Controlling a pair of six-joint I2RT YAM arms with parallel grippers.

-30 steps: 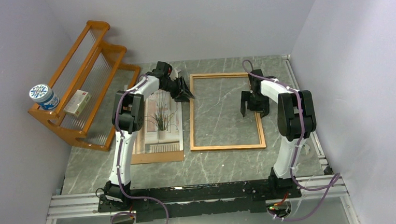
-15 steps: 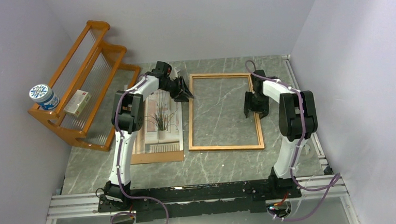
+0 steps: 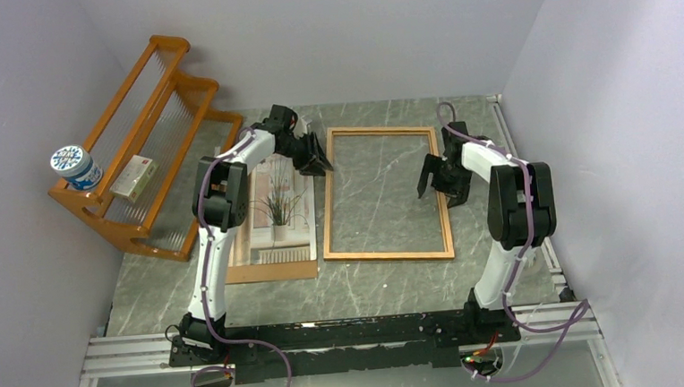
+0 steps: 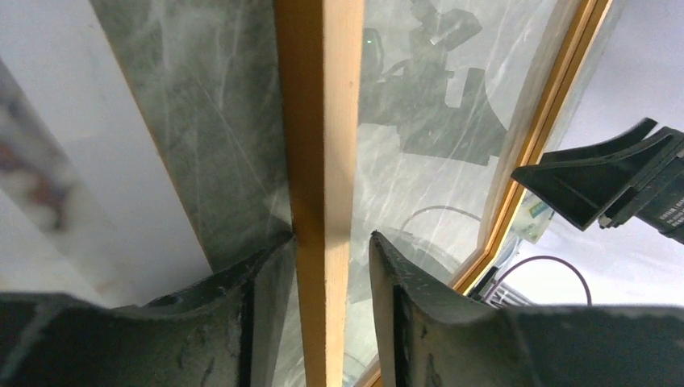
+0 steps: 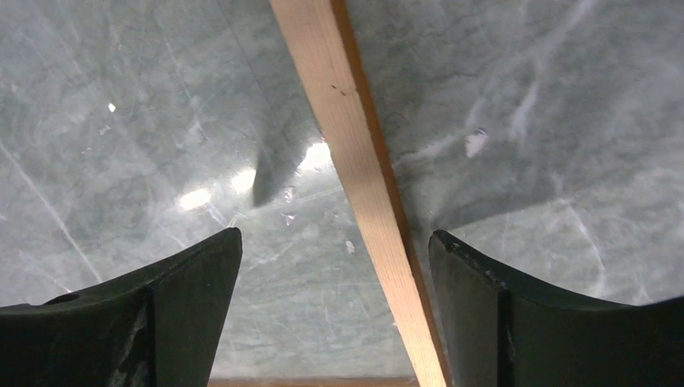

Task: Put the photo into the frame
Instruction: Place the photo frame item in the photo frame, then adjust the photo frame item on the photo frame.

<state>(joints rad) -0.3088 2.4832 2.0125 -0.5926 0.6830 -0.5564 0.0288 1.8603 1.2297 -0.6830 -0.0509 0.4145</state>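
Jaws: left gripper [image 4: 331, 242] partly open astride frame [image 3: 389, 257] left rail; right gripper [image 5: 335, 242] spread wide astride right rail. Frame's near end has slid left toward photo [image 3: 278, 206].

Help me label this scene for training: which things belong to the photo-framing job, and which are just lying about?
Job: photo, frame, left gripper and right gripper straddling the frame's side rails.
Lying about: shelf rack, blue-and-white tub and small box on it.
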